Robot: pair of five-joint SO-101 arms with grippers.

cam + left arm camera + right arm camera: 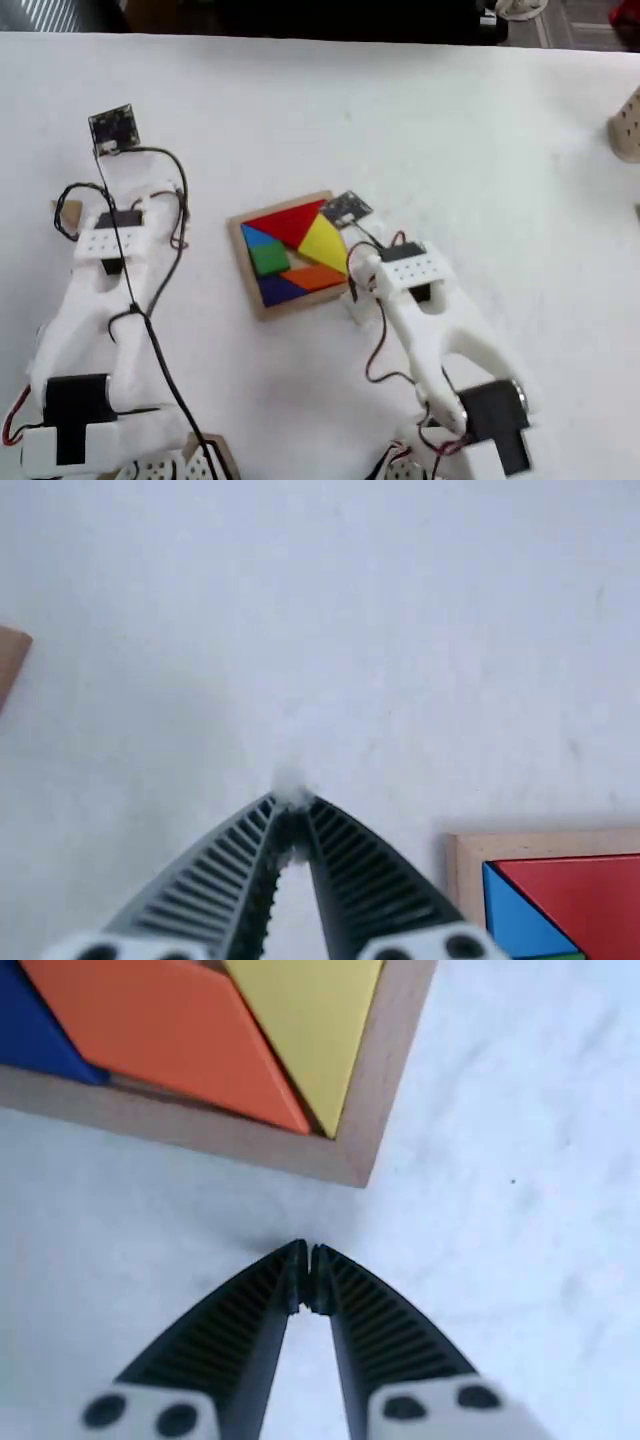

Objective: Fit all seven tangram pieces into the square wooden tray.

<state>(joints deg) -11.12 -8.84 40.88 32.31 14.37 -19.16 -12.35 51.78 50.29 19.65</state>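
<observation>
The square wooden tray (247, 272) lies in the middle of the table. In it lie a red triangle (290, 222), a yellow triangle (325, 243), a green square (268, 260), an orange parallelogram (315, 276) and blue pieces (281, 290). The left arm (108, 242) rests well to the tray's left. Its gripper (290, 815) is shut on nothing over bare table, with a tray corner (465, 865) off to one side. The right arm (412, 268) stands at the tray's right side. Its gripper (306, 1260) is shut and empty just outside a tray corner (360, 1160), beside the orange parallelogram (170, 1030) and the yellow triangle (310, 1020).
A small brown block (68, 212) lies left of the left arm, and also shows as a brown block (10, 660) at the left wrist view's edge. A beige perforated object (627, 125) stands at the far right. Black and red cables trail along both arms.
</observation>
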